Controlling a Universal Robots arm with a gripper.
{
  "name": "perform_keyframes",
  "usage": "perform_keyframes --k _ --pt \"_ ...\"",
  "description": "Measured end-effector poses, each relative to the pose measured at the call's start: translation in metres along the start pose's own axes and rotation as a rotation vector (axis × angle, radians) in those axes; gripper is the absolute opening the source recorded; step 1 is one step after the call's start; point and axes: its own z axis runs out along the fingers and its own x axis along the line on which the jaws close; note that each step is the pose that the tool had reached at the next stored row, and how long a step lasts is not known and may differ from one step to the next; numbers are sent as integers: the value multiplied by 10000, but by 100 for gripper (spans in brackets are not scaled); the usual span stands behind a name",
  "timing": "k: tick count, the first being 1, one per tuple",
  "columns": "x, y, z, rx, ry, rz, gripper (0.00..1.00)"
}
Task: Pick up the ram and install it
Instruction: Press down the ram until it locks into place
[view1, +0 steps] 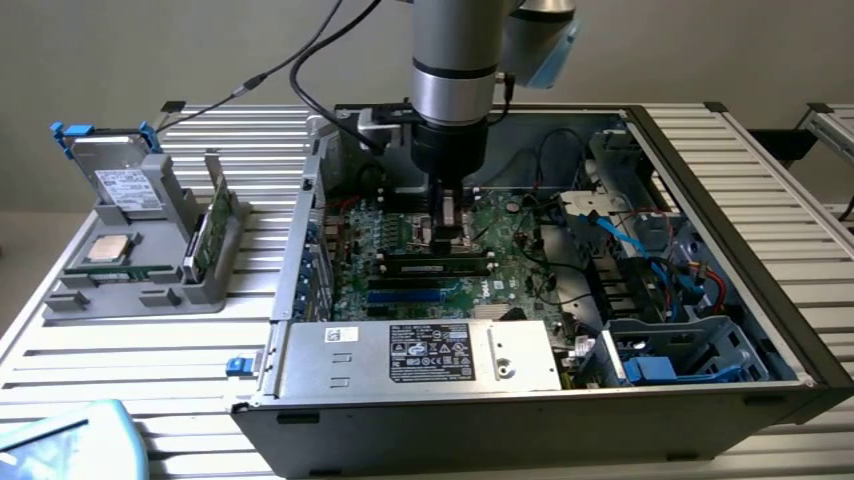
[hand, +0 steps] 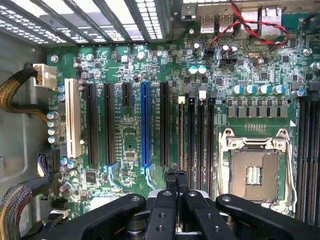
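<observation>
Ram (view1: 430, 264) seemingly beneath end effector (view1: 447, 240).

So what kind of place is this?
Likely a computer assembly or repair test bench: an open PC case with its motherboard exposed sits on an aluminium slat table, with a parts holder beside it.

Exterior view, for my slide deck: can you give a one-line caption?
Robot claw, shut, poised over the motherboard inside the open computer case, with a ram stick standing in the holder outside.
</observation>
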Motion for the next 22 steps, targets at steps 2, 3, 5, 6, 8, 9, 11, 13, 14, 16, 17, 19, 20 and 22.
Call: perform_keyframes --k 2,3,5,6,8,9,11,13,14,16,17,19,20,22 --pt "0 0 0 -26 -3 284 10" --pt "0 0 0 -39 -6 428 10" --pt "0 0 0 -66 -11 714 10" --pt "0 0 0 -79 -13 856 10" --pt "-1 0 1 -107 -19 1157 10" --pt "0 0 0 -120 -21 1297 10" --pt "0 0 0 -147 -26 1584 10" --pt "0 0 0 -175 -30 1877 10" --pt "0 0 0 -188 -32 2023 10" --pt "0 0 0 -217 -37 2330 10" --pt "0 0 0 -230 -37 2479 10" --pt "0 0 0 -258 -41 2784 10" --pt "0 0 0 -272 -43 2938 10" --pt "0 0 0 -301 -47 3240 10"
